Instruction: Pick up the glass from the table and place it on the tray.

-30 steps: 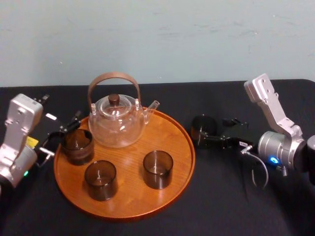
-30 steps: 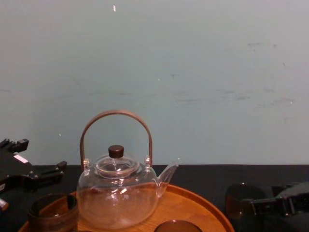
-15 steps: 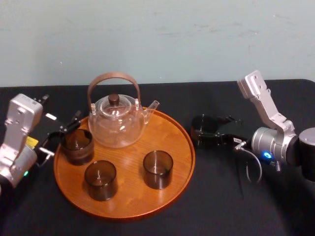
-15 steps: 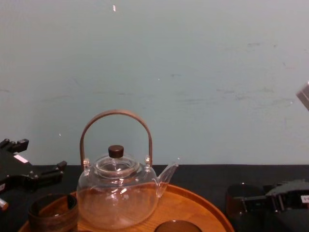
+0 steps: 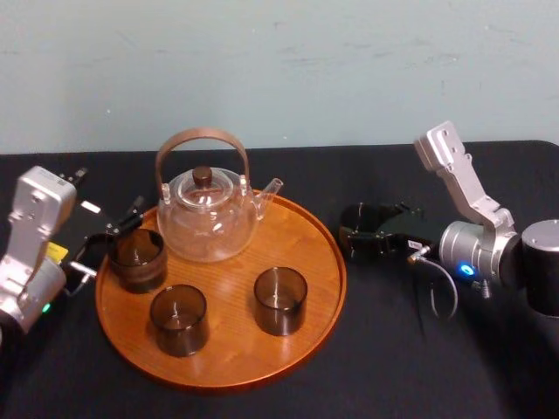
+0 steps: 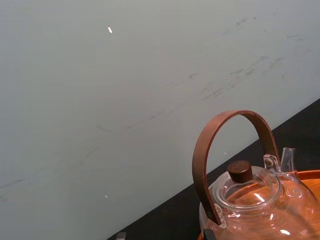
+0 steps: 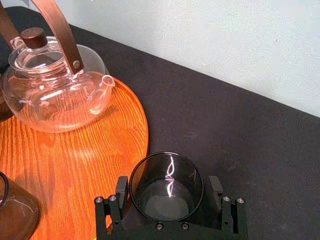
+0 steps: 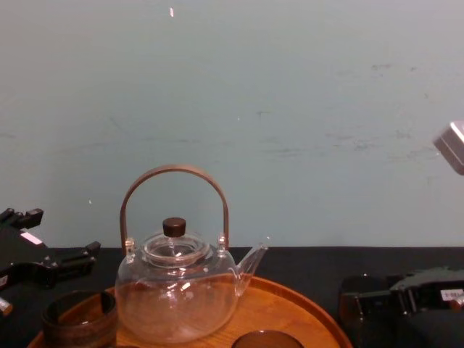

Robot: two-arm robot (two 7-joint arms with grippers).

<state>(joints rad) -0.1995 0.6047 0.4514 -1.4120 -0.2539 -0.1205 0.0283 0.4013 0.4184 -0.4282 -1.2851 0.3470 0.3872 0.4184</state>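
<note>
1. Over the last second the right arm swung in toward the tray [image 5: 297, 231] and turned its wrist. The right gripper [image 5: 360, 230] had moved in, still open, around the glass [image 7: 166, 187].
2. In the right wrist view its pads stood clear of the glass wall on both sides, which I read as not yet clamped on the glass.
3. The glass had not shifted. It stood on the table [image 5: 384, 349], just beside the tray's right rim.
4. The left gripper [image 5: 109, 237] remained parked at the tray's left edge, jaws spread.
5. Judgement: the grasp was not yet made. The lift and carry onto the tray were outstanding.
</note>
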